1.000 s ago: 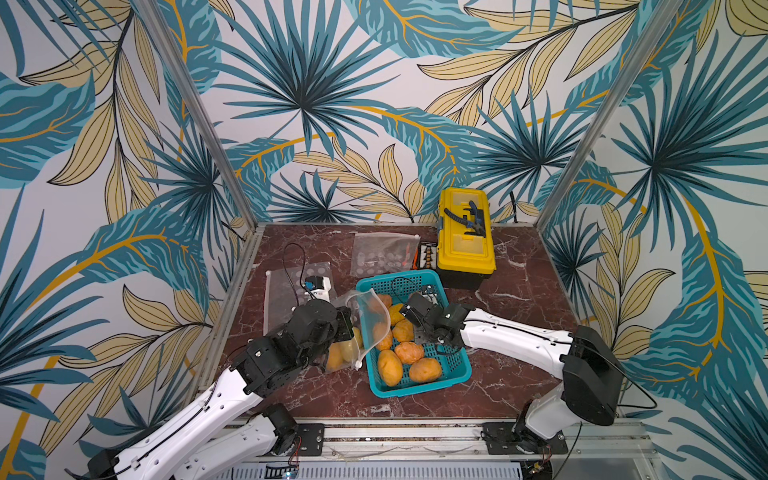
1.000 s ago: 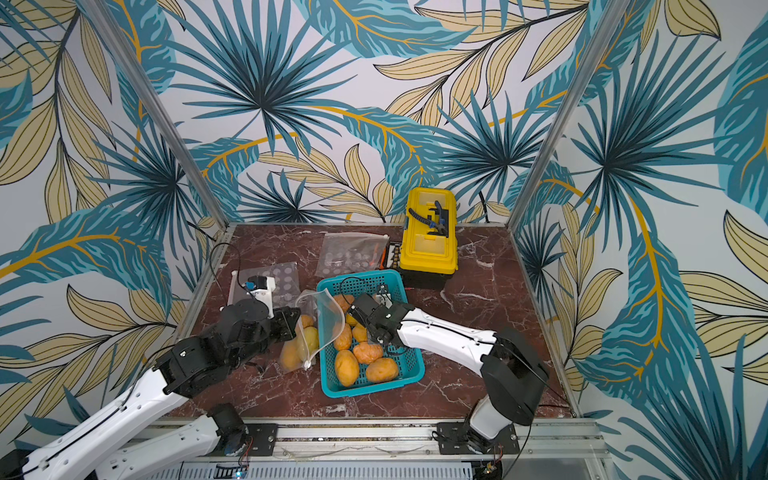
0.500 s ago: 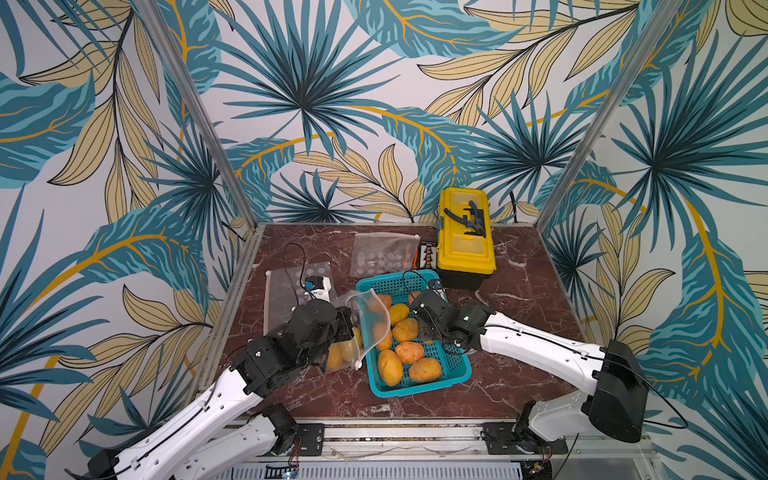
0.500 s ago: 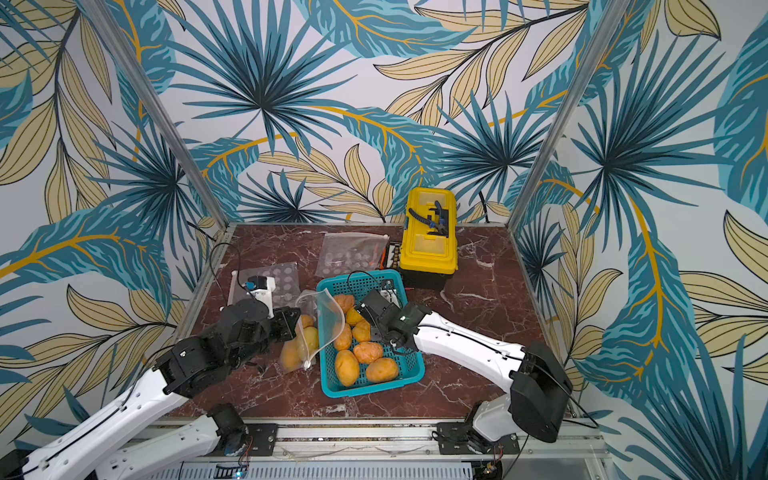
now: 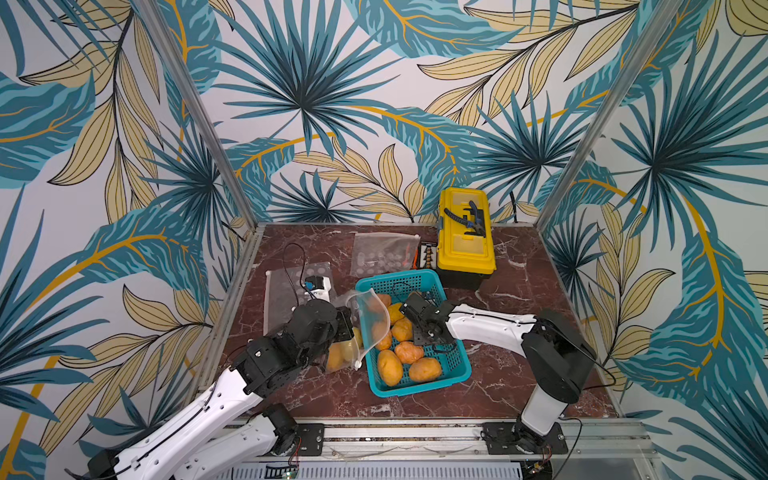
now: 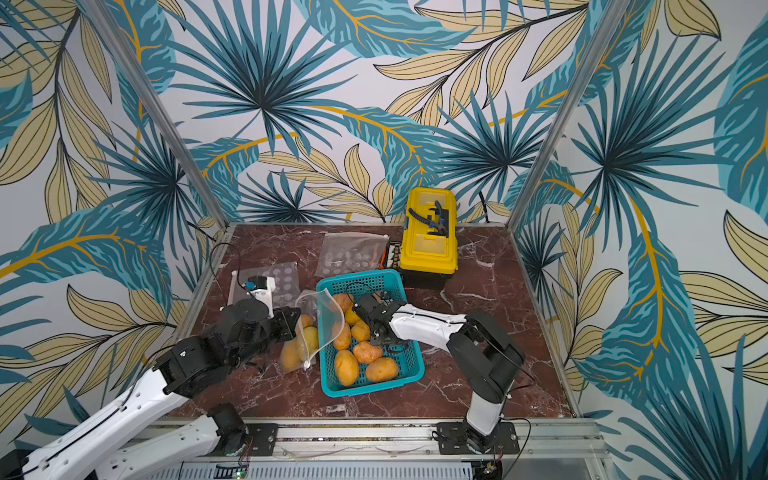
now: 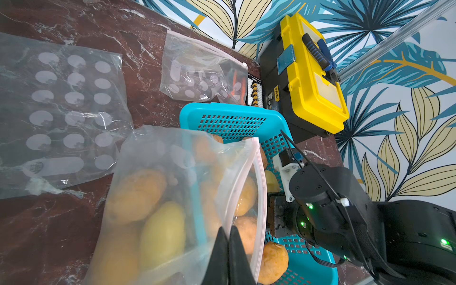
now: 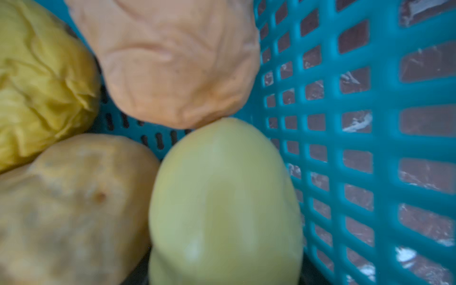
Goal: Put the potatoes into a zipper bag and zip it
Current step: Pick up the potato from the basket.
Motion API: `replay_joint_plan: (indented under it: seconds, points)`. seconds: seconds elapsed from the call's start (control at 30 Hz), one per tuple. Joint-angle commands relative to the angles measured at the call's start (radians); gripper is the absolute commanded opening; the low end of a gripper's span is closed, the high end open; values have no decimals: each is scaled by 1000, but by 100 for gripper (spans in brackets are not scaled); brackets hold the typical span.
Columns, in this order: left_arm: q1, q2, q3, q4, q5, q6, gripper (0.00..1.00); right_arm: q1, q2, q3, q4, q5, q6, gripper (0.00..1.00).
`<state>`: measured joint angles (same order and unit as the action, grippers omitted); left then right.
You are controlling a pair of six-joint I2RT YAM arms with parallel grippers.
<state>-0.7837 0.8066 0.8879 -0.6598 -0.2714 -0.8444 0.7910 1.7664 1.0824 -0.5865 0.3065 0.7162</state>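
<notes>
A clear zipper bag (image 5: 372, 324) (image 6: 324, 320) stands propped open at the left side of the teal basket (image 5: 415, 276) (image 6: 361, 276). A few potatoes (image 5: 338, 357) (image 7: 162, 229) lie in it. My left gripper (image 5: 347, 322) (image 7: 228, 230) is shut on the bag's rim. Several more potatoes (image 5: 409, 352) (image 6: 368, 351) lie in the basket. My right gripper (image 5: 411, 309) (image 6: 361, 309) reaches down into the basket's far half, right beside the bag's mouth. In the right wrist view a yellow-green potato (image 8: 224, 197) fills the spot at the jaws, and the fingers are hidden.
A yellow toolbox (image 5: 465, 245) (image 6: 428, 241) stands behind the basket at the back. Two empty clear bags (image 5: 382, 255) (image 5: 291, 291) lie flat on the marble at the back left. Metal posts and patterned walls close in the table on three sides.
My right gripper has moved down inside the basket, and the arm's elbow drew in toward the basket. The left arm and the bag have stayed put.
</notes>
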Motion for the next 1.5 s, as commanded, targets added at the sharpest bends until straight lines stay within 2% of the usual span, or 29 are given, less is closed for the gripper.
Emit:
replay_joint_plan:
  seconds: [0.0, 0.07, 0.17, 0.23, 0.4, 0.53, 0.7, 0.87, 1.1, 1.47]
  points:
    - [3, -17, -11, 22, -5, 4, 0, -19, 52, 10, 28, -9, -10, 60]
    - [4, -17, -11, 22, -5, 4, 0, -19, 53, 16, 25, 2, -14, 60]
    - [3, -16, -12, 22, -4, 4, 0, -19, 44, 25, 26, 32, -29, 71]
    - [3, -16, -11, 22, -4, 5, 0, -19, 39, 31, 34, 45, -45, 75]
    - [4, -15, -10, 23, -5, 5, 0, -20, 37, 49, 59, 91, -79, 76]
    - [3, -16, -11, 22, -5, 5, 0, -26, 98, 100, 32, 109, -78, 73]
    - [3, -17, -11, 21, -6, 7, 0, -32, 152, 145, 5, 123, -75, 63]
    - [3, -17, -11, 22, -8, 7, 0, -33, 129, 140, -7, 151, -66, 51]
    - [3, -18, -10, 21, -5, 7, 0, -27, -13, 71, 31, 148, -93, 39]
    - [3, -11, -9, 22, -2, 7, 0, 4, -290, -35, 53, 118, -143, 32]
